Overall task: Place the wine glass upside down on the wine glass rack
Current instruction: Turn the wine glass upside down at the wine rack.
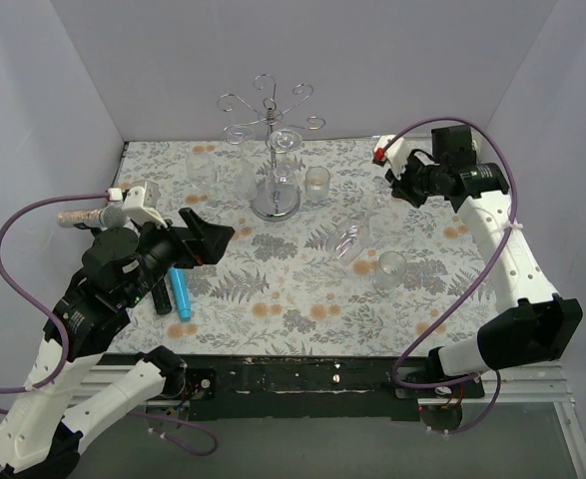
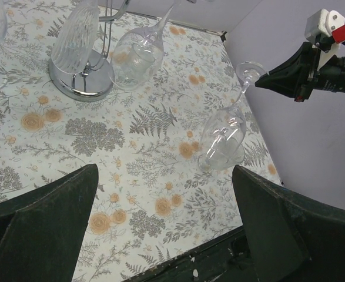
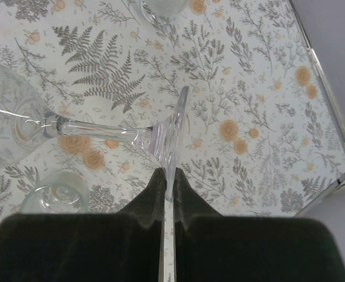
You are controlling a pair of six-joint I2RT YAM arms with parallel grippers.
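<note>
My right gripper (image 3: 169, 182) is shut on the rim of the round foot of a clear wine glass (image 3: 96, 128). The wine glass (image 1: 350, 244) hangs tilted, bowl down and low over the flowered table, right of the rack. From the left wrist view the wine glass (image 2: 224, 138) shows with the right gripper (image 2: 260, 82) at its foot. The wine glass rack (image 1: 276, 205), shiny wire on a round mirrored base, stands at the back centre with a glass (image 1: 285, 150) hanging on it. My left gripper (image 1: 205, 235) hovers open at the left, holding nothing; its fingers (image 2: 54, 223) frame bare tablecloth.
Short tumblers stand by the rack (image 1: 317, 183) and at the front right (image 1: 390, 267). More clear glasses (image 1: 201, 170) stand left of the rack. A blue tube (image 1: 181, 294) and a black marker (image 1: 161, 297) lie under the left arm. White walls close in three sides.
</note>
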